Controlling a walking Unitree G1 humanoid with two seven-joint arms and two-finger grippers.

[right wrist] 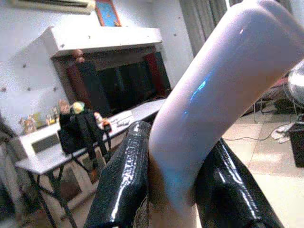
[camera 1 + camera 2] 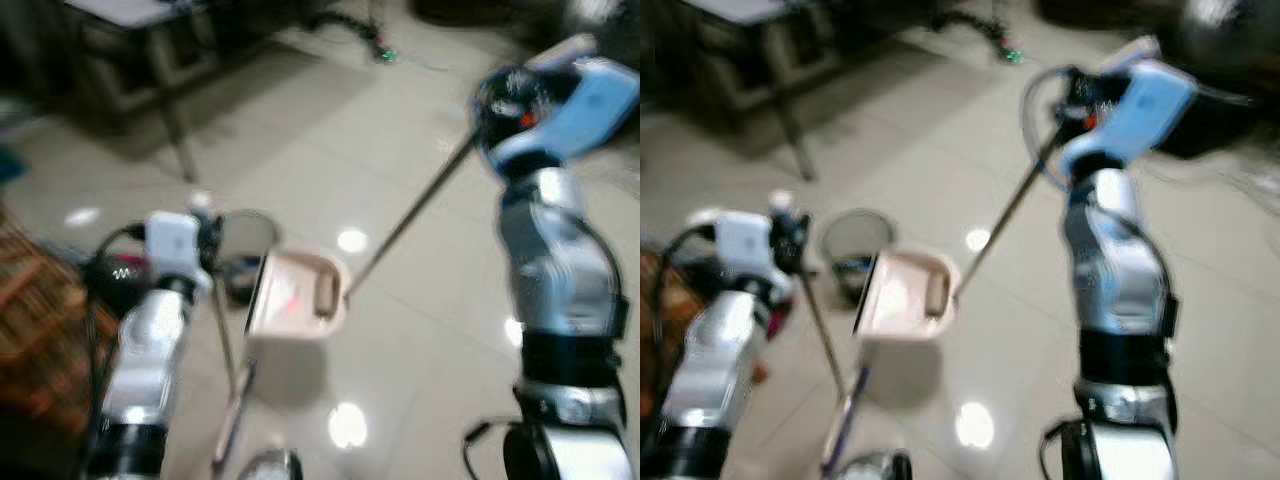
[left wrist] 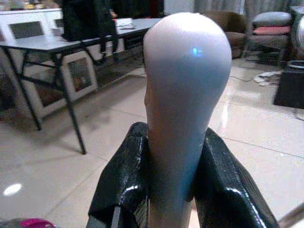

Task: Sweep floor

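**Both grippers clamped on handles above the tiled floor**

My left gripper (image 3: 166, 190) has its two black fingers (image 3: 124, 185) closed tight on a pale rounded handle (image 3: 183, 90), whose tip rises past the fingertips. My right gripper (image 1: 173, 190) pinches a curved white handle (image 1: 213, 95) the same way. In the blurred head view, a thin pole (image 2: 410, 215) slants down from the right gripper to a pinkish dustpan (image 2: 295, 298) above the floor (image 2: 300, 130), just beside a round bin (image 2: 243, 245). A table (image 3: 57, 45) stands beyond.
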